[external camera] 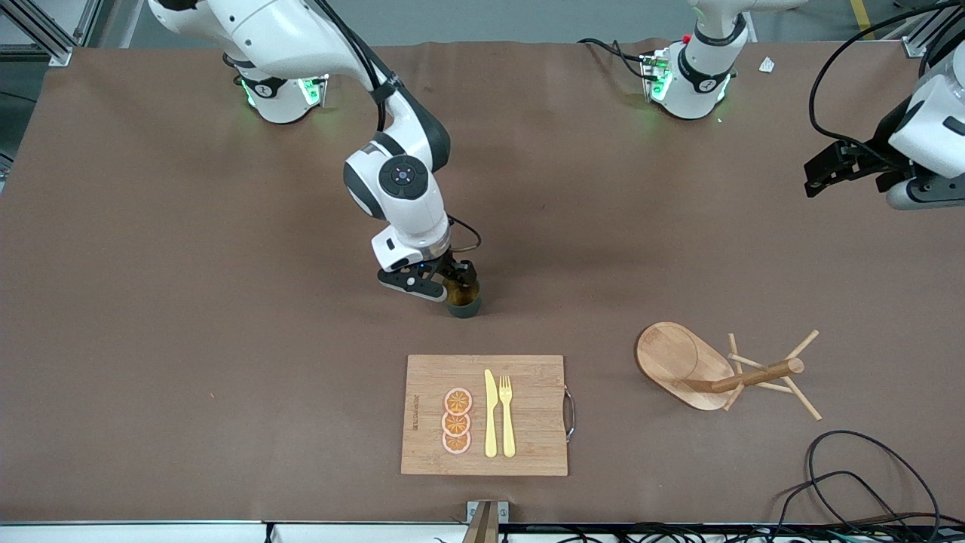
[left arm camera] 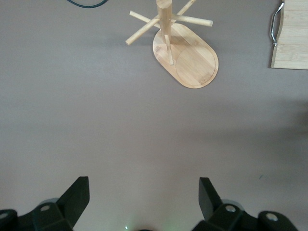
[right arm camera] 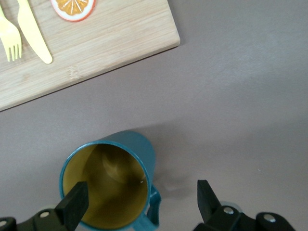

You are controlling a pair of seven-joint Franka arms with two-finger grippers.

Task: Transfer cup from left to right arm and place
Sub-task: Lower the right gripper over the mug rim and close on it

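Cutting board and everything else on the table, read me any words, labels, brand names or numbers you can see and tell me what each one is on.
Cutting board: a dark line of print runs along the edge toward the right arm's end of the table, too small to read.
Same board, right wrist view: a faint stamped mark, too blurred to read.
Cup, peg rack, knife, fork: no text visible.

My cup (right arm camera: 120,185) looks smooth and a bit shiny, teal outside and dull yellow inside. My right gripper (right arm camera: 138,204) has matt black plastic fingers (right arm camera: 74,204). The table (external camera: 151,302) is covered in a flat, matt brown sheet. Nearer the front camera than the cup, the cutting board (external camera: 528,415) is pale wood with fine lines and a shiny metal handle (external camera: 571,412). On it, the knife (external camera: 491,413) and fork (external camera: 507,415) look like smooth yellow plastic. The peg rack (external camera: 701,369) is light smooth wood
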